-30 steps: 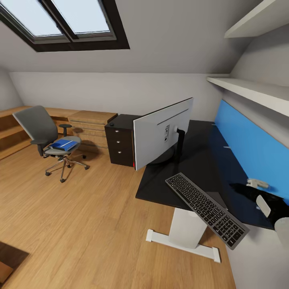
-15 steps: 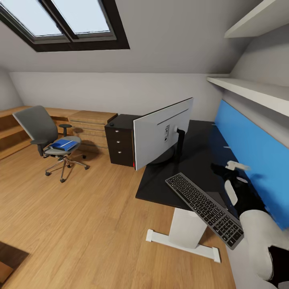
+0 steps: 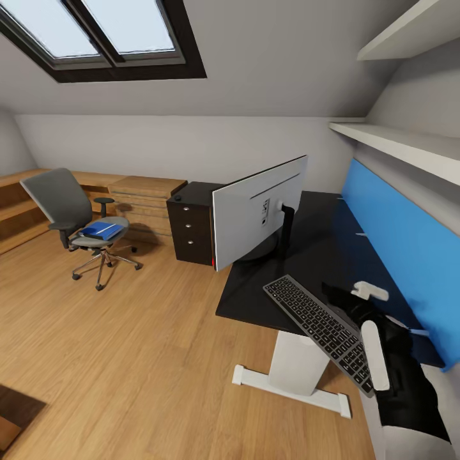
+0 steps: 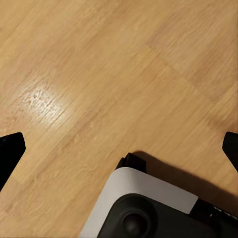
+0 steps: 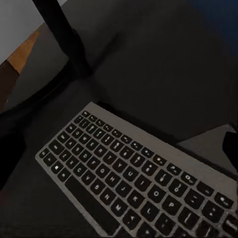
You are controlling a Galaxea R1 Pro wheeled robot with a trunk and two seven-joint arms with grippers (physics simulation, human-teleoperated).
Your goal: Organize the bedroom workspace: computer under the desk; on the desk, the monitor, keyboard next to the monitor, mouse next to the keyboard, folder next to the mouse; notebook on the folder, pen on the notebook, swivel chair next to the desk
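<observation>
a: changed since the earlier frames?
b: right gripper [image 3: 345,295] swung in from beside the blue wall panel [image 3: 409,255], now over the near end of the keyboard [image 3: 326,329]; forearm across the keyboard's near corner. camera unmoved, room the same.

a: fingers apart or together?
b: apart in the right wrist view, dark tips at opposite edges, nothing between. left gripper [image 4: 119,148] spread the same way, above bare wood floor [image 4: 99,74], clamping nothing.

a: whereabouts of the task things?
b: monitor [image 3: 259,211] upright on the black desk [image 3: 319,249], back turned this way. keyboard lying askew on the desk, near end past the edge. blue folder [image 3: 101,230] on the swivel chair [image 3: 76,220], well apart from the desk.

a: any writing?
b: key legends on the keyboard [image 5: 134,173] readable in the right wrist view. small label on the monitor's back, unreadable.
</observation>
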